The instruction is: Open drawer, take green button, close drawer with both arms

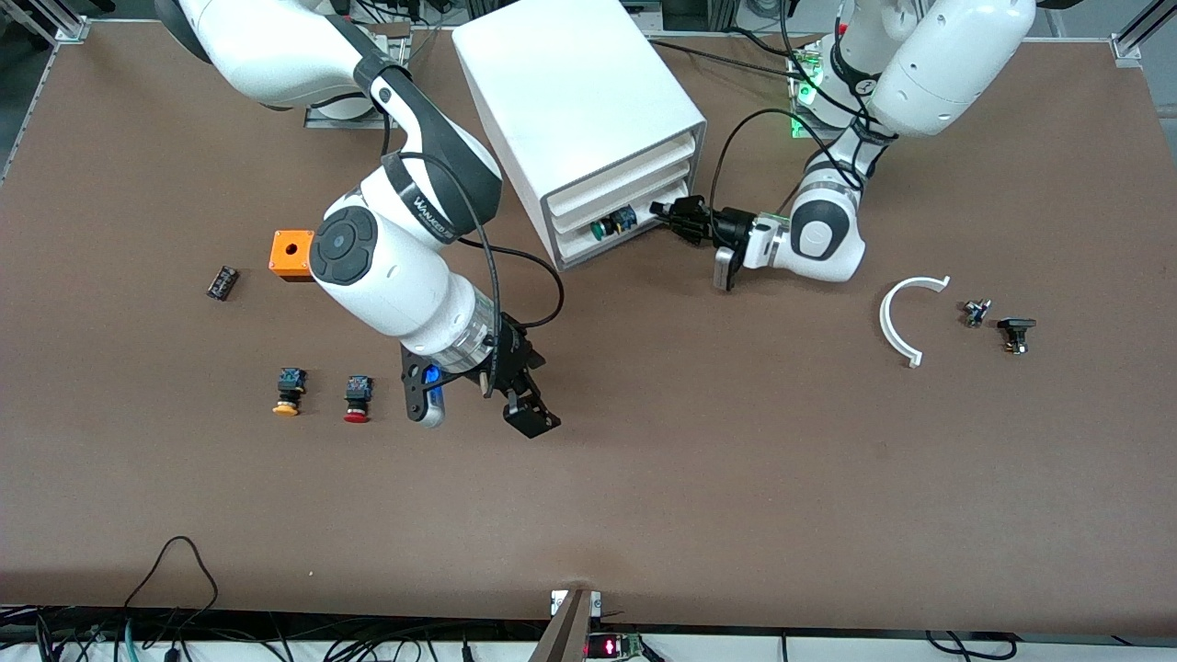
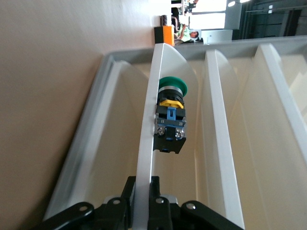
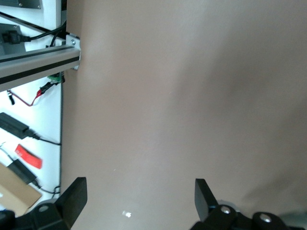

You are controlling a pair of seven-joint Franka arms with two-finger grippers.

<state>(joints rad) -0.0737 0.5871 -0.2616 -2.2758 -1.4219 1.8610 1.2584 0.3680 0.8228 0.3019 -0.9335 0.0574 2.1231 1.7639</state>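
Drawer (image 1: 614, 241) part-open, my left gripper (image 2: 142, 199) clamped on its front.
Button (image 1: 611, 223) untaken inside; my right gripper (image 1: 520, 395) gapes, waiting at the cabinet's (image 1: 577, 119) 7 o'clock; closing remains.

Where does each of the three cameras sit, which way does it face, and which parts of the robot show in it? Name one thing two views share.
Front view: high across the table, facing both arms; the left gripper at the drawer, the right gripper over bare table.
Left wrist view: along the drawer's front slat, which its fingers grip; the button inside.
Right wrist view: down at bare table, open fingertips showing.
Shared: the green button, in the front and left wrist views.
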